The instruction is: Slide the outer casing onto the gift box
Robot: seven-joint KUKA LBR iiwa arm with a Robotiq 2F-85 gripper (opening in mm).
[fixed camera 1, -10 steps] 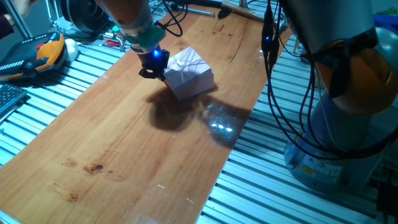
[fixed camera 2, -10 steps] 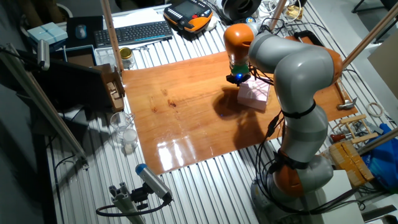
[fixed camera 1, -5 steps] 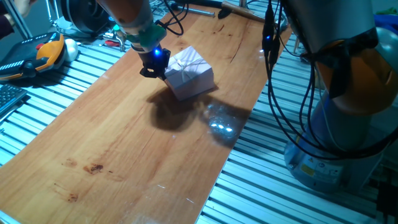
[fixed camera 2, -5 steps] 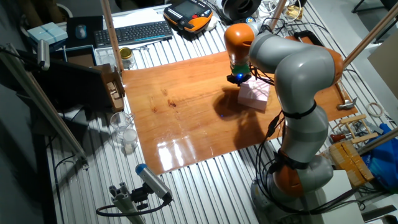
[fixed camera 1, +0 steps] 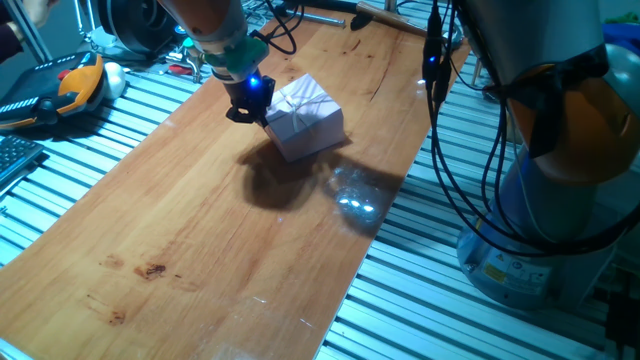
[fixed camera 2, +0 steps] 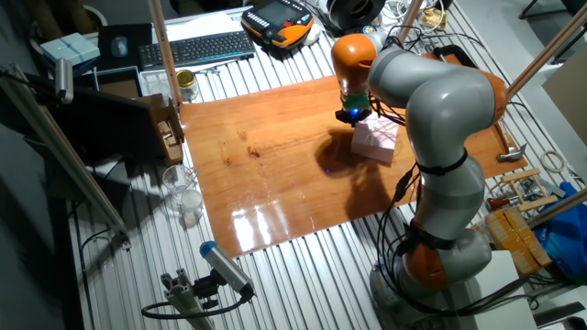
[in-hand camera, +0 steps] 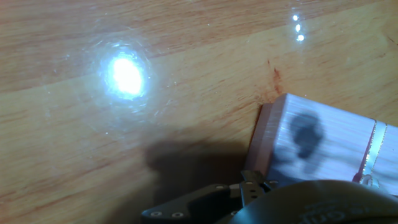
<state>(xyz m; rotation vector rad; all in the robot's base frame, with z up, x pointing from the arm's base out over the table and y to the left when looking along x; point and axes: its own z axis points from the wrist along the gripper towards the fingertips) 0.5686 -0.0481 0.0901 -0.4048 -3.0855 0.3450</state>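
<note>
Casing (fixed camera 1: 305, 116) sits on the table (fixed camera 1: 200, 240) as one pale block in the first fixed view, ribbon cross up, and you can see no separate tray beside it, so judge that it is already over the box, or very nearly so; the box itself does not show. The gripper (fixed camera 1: 249, 103) stands just at the block's left corner, its blue light lit, but whether it touches the card you cannot tell from here. From the other fixed view, the casing (fixed camera 2: 376, 139) lies near the table's far right part, close under the arm (fixed camera 2: 431, 101), with the gripper (fixed camera 2: 351, 114) at its edge; again only one pink block, no open tray with tan squares. In the hand view, you look down past the gripper (in-hand camera: 249, 186) at the casing's (in-hand camera: 323, 143) top and one side wall, ribbon at the right edge, its near corner right by the fingertip. No tray rim sticks out on the sides shown. The fingers are together, with nothing between them. What seems left is at most a last nudge to seat it, then backing off.
</note>
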